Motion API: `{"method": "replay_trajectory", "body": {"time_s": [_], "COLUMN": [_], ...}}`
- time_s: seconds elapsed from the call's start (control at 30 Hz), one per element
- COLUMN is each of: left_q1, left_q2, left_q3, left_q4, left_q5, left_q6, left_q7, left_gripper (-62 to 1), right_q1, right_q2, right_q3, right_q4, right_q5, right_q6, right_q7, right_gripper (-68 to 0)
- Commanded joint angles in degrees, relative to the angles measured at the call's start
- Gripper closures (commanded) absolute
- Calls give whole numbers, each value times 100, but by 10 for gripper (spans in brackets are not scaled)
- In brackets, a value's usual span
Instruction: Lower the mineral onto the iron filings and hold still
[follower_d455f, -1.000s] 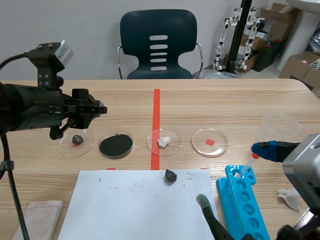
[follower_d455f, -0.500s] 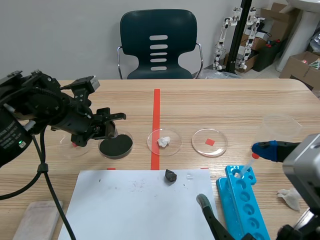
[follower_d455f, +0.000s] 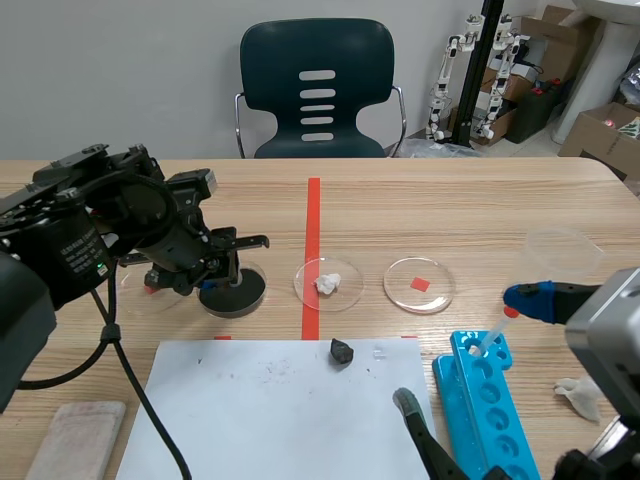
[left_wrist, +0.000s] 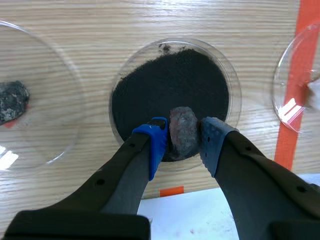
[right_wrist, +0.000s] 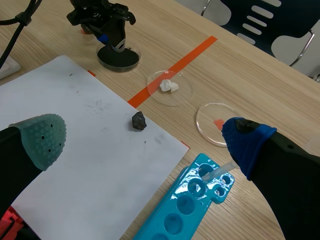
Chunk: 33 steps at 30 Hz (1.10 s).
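- Right gripper (right_wrist: 145, 137): nearest the robot, fingers wide apart and holding nothing. It hangs over the white paper sheet (follower_d455f: 250, 410) and the blue tube rack (follower_d455f: 490, 400).
- Dark stone (follower_d455f: 341, 351): lies loose on the far edge of the sheet, near the red tape line.
- Left gripper (left_wrist: 183, 140): fingers closed on the mineral (left_wrist: 183, 126), one blue pad pressed to each side. It sits low over the near edge of the filings dish.
- Mineral: rounded lump, brownish-grey with a rough, dull surface. It is held upright between the pads at the near rim of the iron filings (left_wrist: 170, 80). Whether it touches them cannot be told.
- Iron filings: flat black layer filling a clear round dish (left_wrist: 233, 87).
- Neighbouring dishes: one beside the left gripper holds a grey speckled stone (left_wrist: 12, 100). One on the tape line holds a white lump (follower_d455f: 328, 283), and the next holds a red chip (follower_d455f: 420, 284).
- Dark chair (follower_d455f: 317, 90): behind the table's far edge.
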Motion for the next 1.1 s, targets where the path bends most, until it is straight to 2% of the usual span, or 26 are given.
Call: {"method": "replay_trajectory", "body": {"time_s": [0.0, 0.53, 1.07], "left_q1": [-155, -387, -385], "left_q2": [92, 343, 387], "left_q3": [-13, -13, -13], "left_q4": [-7, -876, -957], "left_q5": [66, 614, 605], "left_q6": [44, 142, 140], "left_q7": [-15, -428, -461], "left_gripper": [-104, -104, -104], "right_q1": [39, 39, 39], "right_q2": [59, 59, 59], "right_q3": [24, 24, 24], "right_q4": [55, 55, 55], "right_q5": [61, 61, 61], "right_q6": [2, 2, 2], "right_q7": [105, 105, 105], "right_gripper": [-679, -679, -679]}}
